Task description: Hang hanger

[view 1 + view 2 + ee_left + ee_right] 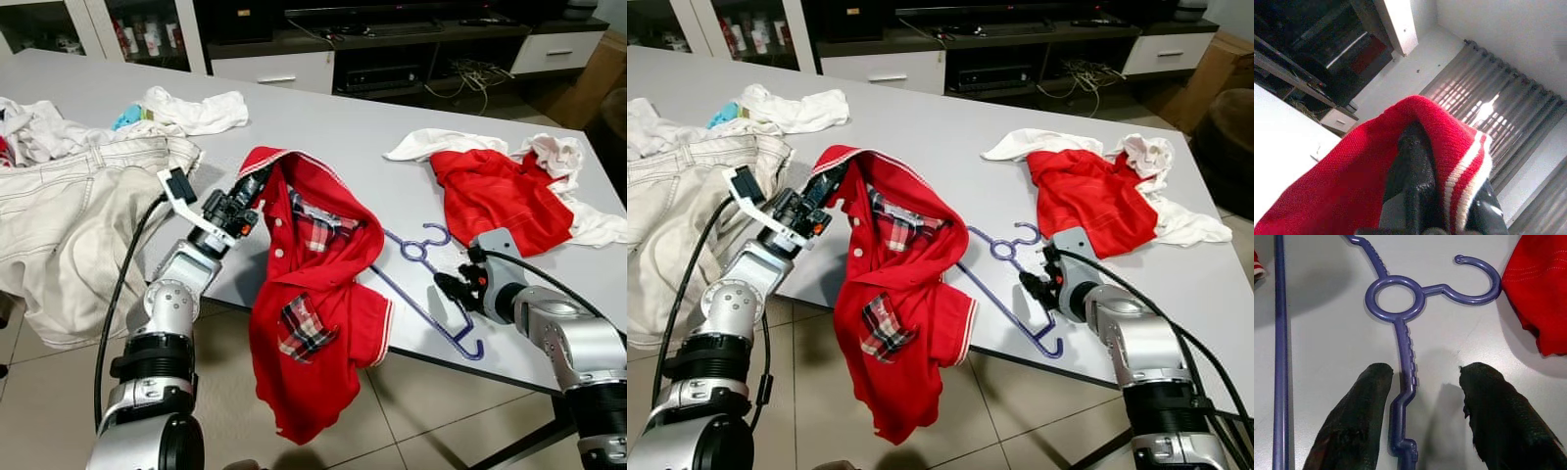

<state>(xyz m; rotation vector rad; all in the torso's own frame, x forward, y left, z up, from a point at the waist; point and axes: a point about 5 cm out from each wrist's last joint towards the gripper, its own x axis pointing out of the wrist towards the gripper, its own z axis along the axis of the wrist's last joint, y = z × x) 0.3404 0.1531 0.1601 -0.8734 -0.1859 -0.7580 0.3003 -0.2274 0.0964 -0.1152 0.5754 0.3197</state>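
Purple plastic hanger (1400, 328) lies flat on the white desk (323, 127), one end tucked under the red polo shirt with plaid lining (313, 294). I see my right gripper (1422, 396) low over it, jaws spread either side of one shoulder bar. Left gripper (257, 184) has its jaws pinching the shirt's striped collar, the shirt draping off the desk edge. Second red garment (500, 196) and cream jeans (69, 215) lie further out.

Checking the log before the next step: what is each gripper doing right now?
Left gripper: shut on the red shirt collar.
Right gripper: open, astride the purple hanger arm on the table, not holding it.
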